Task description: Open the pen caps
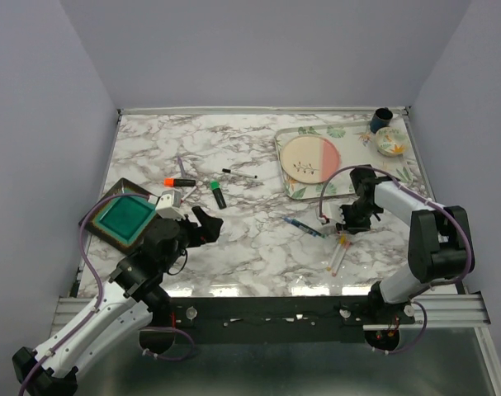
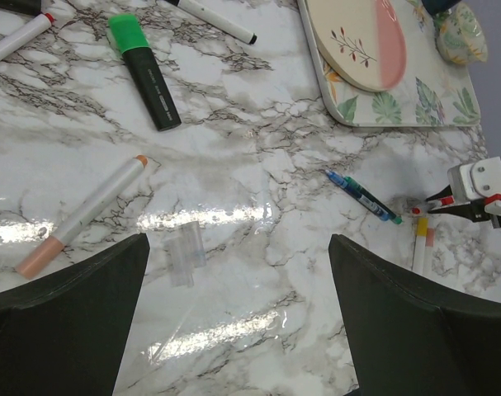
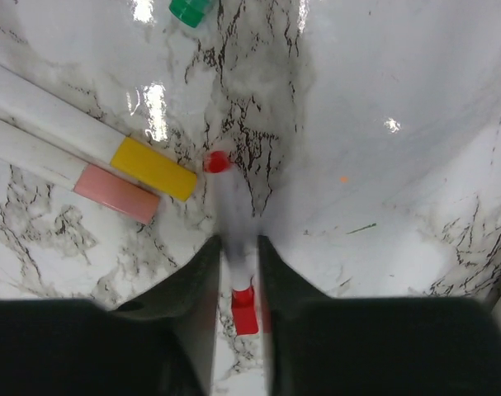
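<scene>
Nearest, the left gripper (image 1: 202,224) hangs over the table (image 1: 258,247), fingers wide apart. Farther out, the right gripper (image 3: 238,243) pinches a red-tipped pen (image 3: 231,206) lying beside the yellow cap (image 3: 153,167) and pink cap (image 3: 118,192), both on their pens; the green cap (image 2: 125,33) sits beyond.

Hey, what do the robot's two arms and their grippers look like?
Both arms have white links with black joints and a lilac cable looping alongside. The left arm ends in the left gripper with broad black wedge fingers. The right arm carries the right gripper, its black fingers tapering to narrow tips.
</scene>
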Controlling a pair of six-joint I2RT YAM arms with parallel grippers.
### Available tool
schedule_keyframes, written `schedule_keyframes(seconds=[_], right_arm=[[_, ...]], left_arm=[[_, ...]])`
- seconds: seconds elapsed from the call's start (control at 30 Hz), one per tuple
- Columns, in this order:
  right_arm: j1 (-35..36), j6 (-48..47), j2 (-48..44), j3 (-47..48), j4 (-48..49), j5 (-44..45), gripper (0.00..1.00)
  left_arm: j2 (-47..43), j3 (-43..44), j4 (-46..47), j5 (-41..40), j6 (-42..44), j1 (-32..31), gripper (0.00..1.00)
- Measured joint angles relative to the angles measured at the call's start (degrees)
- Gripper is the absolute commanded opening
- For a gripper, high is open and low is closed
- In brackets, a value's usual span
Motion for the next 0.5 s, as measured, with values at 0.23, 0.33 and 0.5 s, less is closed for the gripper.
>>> schedule_keyframes(seconds=[0.23,0.33,0.5], right_arm=[[0.0,3.54,0.28,0.39,1.11,0.81,0.01],[0.0,5.88,0.22,0.61,2.03,0.63,0.0],[-0.02,12.44,-2.05,1.75,4.07,-2.8,0.01]], left_arm=[[-0.02,0.0,0.24,0.33,0.02,-0.02,0.99],[-0.09,-0.22,1.49,1.84,0.11,0.0,0.99],[0.02,-1.51,6.01,6.62,0.33,0.0,0.99]])
